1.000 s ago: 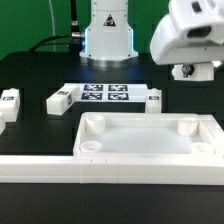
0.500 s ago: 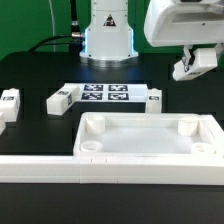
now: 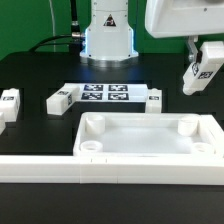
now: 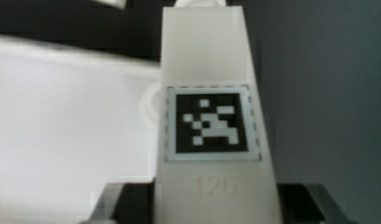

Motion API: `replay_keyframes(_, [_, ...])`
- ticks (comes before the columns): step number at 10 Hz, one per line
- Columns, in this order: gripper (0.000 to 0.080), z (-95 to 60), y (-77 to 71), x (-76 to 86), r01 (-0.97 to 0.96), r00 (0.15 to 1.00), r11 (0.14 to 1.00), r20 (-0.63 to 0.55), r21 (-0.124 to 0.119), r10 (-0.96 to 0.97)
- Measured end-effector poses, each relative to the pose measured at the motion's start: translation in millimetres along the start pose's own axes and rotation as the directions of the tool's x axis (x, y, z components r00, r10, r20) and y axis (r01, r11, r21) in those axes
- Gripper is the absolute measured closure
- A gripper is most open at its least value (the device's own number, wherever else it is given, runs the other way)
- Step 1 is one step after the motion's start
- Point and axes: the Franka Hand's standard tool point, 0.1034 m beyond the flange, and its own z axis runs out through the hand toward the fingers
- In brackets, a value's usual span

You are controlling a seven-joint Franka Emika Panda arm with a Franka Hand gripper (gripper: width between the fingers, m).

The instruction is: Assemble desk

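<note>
the end effector [image 3: 206, 50] is clamped on a tagged desk leg [image 3: 198, 74], held tilted above the counter [image 3: 40, 75], apart from the desk top [image 3: 140, 118]. leg-fitting seems in hand. next, it likely needs uprighting over a corner socket [image 3: 187, 126].

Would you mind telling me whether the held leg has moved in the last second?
Yes. The leg has swung from roughly level to a diagonal tilt, staying to the exterior view's right of the marker board.
</note>
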Motion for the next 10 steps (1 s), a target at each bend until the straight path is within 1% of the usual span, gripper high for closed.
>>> replay_keyframes(1, [0.0509,-3.5,0.3,9.6,0.0,0.996,1.0,-0.086,0.004,0.001])
replay_keyframes(2, [0.0509,-0.2,-1.5,8.6,0.004,0.986,1.0,-0.165,0.008,-0.003])
replay_keyframes(3, [0.0509,2.0,-1.7,7.0,0.006,0.975,1.0,-0.221,0.01,-0.004])
replay_keyframes(4, [0.0509,1.0,-2.0,9.8,0.008,0.961,1.0,-0.278,0.013,-0.004])
replay_keyframes(5, [0.0509,-0.2,-3.0,11.8,0.011,0.931,1.0,-0.364,0.018,-0.004])
replay_keyframes(6, [0.0509,2.3,-2.3,10.3,0.019,0.913,1.0,-0.409,0.018,-0.01])
replay_keyframes(7, [0.0509,2.5,4.0,17.7,0.054,0.915,0.999,-0.401,-0.003,-0.051])
replay_keyframes(8, [0.0509,-3.7,14.3,34.5,0.076,0.911,0.997,-0.406,-0.021,-0.078])
replay_keyframes(9, [0.0509,-8.4,22.4,47.7,0.081,0.907,0.996,-0.412,-0.029,-0.086])
replay_keyframes(10, [0.0509,-9.3,23.3,52.2,0.081,0.907,0.996,-0.412,-0.029,-0.085])
